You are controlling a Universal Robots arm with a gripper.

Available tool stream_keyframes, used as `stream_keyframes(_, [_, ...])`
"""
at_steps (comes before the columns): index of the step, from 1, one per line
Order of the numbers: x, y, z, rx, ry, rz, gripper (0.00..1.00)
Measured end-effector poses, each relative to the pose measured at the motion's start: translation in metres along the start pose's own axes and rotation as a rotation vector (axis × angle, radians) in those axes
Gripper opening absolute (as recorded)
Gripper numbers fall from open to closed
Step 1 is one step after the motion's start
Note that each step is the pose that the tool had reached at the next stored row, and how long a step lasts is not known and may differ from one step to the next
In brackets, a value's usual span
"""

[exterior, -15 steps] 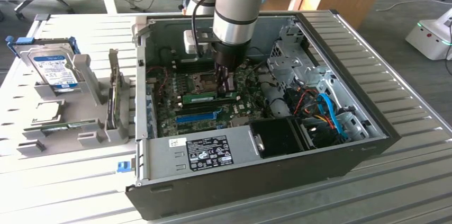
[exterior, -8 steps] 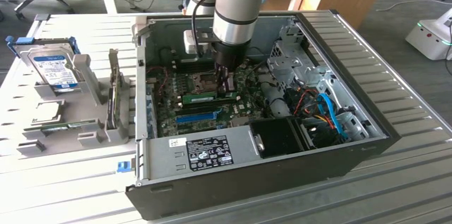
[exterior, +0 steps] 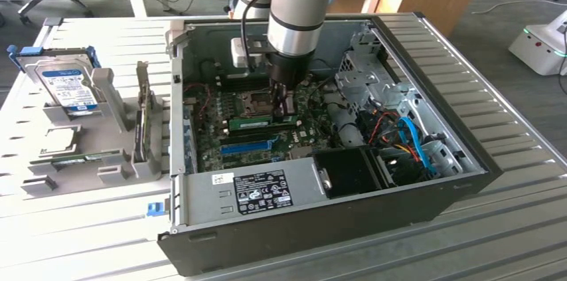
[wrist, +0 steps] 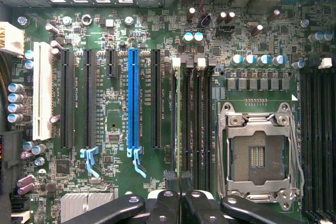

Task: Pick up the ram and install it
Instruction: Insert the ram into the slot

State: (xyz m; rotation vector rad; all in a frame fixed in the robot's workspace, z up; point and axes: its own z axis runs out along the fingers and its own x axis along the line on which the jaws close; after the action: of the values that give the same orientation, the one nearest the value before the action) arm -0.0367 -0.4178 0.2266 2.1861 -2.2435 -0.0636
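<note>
Ram (exterior: 263,121) at the middle of the motherboard (exterior: 297,136) inside the open computer case (exterior: 354,218), lying long-ways across the exterior view, pale label toward the camera, just beside the CPU socket (exterior: 257,103). Hard to tell from there whether fully seated in a slot or only resting at its mouth, lower edge hidden among board parts.

From the wrist camera, same ram (wrist: 180,119) seen edge-on as 1 thin pale-green line among the black memory slots (wrist: 202,124), between the bright-blue slot (wrist: 133,98) and the CPU socket (wrist: 259,153). Chips and label out of sight at that angle.

End effector (exterior: 285,113) reaching straight down from the arm (exterior: 297,15), upper arm cut off at the frame edge. Nearly closed, 2 fingers (wrist: 169,179) pinched together on the ram's upper edge, toward the end on the exterior view's right. Fingertips dark against dark parts in the exterior view; plainer from the wrist, end effector (wrist: 180,178) meeting the green line, black linkage bars cut off at the frame edge.

Off to the exterior view's left of the case: hard drive (exterior: 69,88) upright in a grey holder (exterior: 115,121) on the slatted table (exterior: 62,228).
</note>
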Motion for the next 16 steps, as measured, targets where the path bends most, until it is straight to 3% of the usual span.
stream_keyframes(16, [0.0000,-0.0003,0.0004,0.0000,0.0002,0.000,0.12])
